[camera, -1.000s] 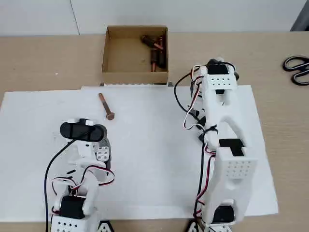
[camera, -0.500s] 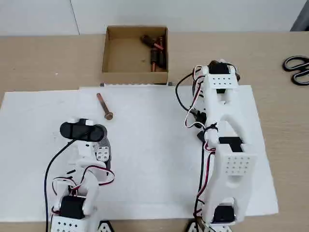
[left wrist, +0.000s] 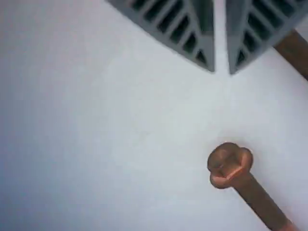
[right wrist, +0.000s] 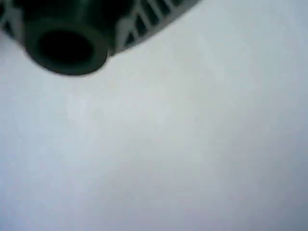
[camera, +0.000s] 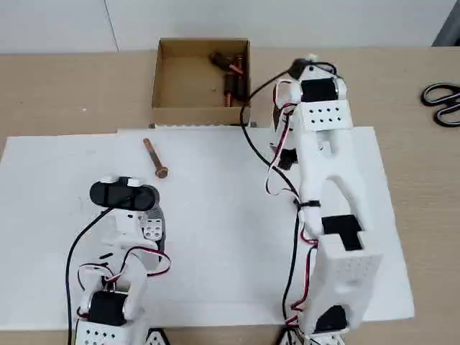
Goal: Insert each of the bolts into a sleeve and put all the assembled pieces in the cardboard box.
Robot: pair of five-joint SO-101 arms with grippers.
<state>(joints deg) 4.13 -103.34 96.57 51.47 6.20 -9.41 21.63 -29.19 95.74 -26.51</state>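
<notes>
- The bolt (camera: 154, 158) lay flat on the white sheet (camera: 230, 237) covering part of the bench (camera: 72, 86), in front of the cardboard box (camera: 167, 79) and apart from it, with its head end pointing away from the box
- The left arm (camera: 122, 237) sat low at the near edge of the sheet, and the bolt lay between it and the box
- In the left wrist view the left jaws stood close together, with only a thin slit between the ribbed fingers (left wrist: 185, 31) and nothing in it; the bolt's head (left wrist: 230, 163) lay on the sheet just beyond their tips, not touching them
- The right arm (camera: 327, 144) stretched up the sheet, its wrist end near the box's right front corner
- The right jaws were clamped on a dark sleeve (right wrist: 67, 45), whose open end faced the wrist camera above the white sheet
- Several assembled pieces (camera: 230, 72) lay together in the box's far right part
- Scissors (camera: 442, 100) lay on the bare bench, well off to the right
</notes>
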